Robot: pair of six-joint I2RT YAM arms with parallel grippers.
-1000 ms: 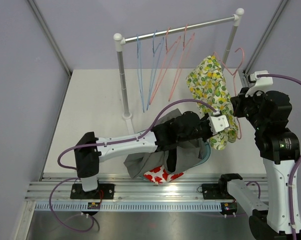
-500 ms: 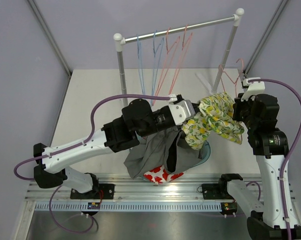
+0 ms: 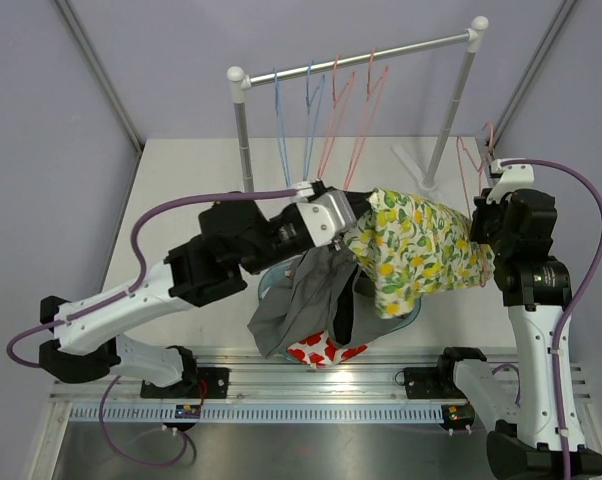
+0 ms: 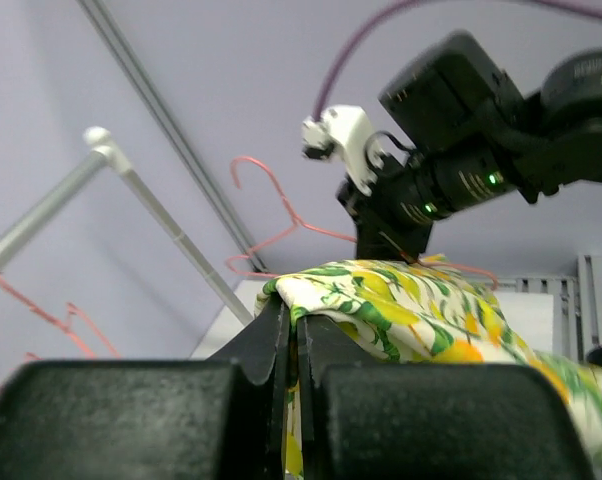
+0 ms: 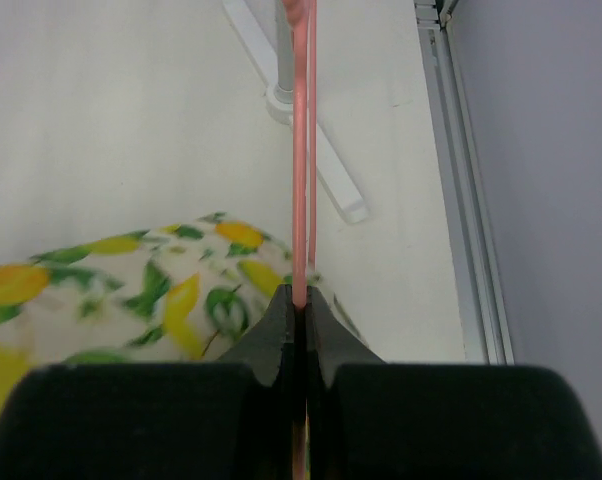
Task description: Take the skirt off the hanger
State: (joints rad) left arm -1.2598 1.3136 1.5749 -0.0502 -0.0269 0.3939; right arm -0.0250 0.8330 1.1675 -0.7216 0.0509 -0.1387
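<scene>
— Step in hand: pulling skirt [image 3: 416, 250] off hanger [image 5: 301, 150]; left hand [image 4: 291, 335] pinched tight on a fold of it; right hand [image 5: 299, 305] clamped on the pink wire.
— Skirt location?
— Stretched between both hands, above the table [image 3: 181, 180]; far end looks caught at the hanger.
— Next, I judge: draw the hands apart; both grips firm.

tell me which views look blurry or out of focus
Left wrist: the left fingers fill the bottom as a dark blur, the skirt pinched there soft. Right wrist: the right fingers and hanger blur close up. Top external: evenly lit, sharp.
</scene>
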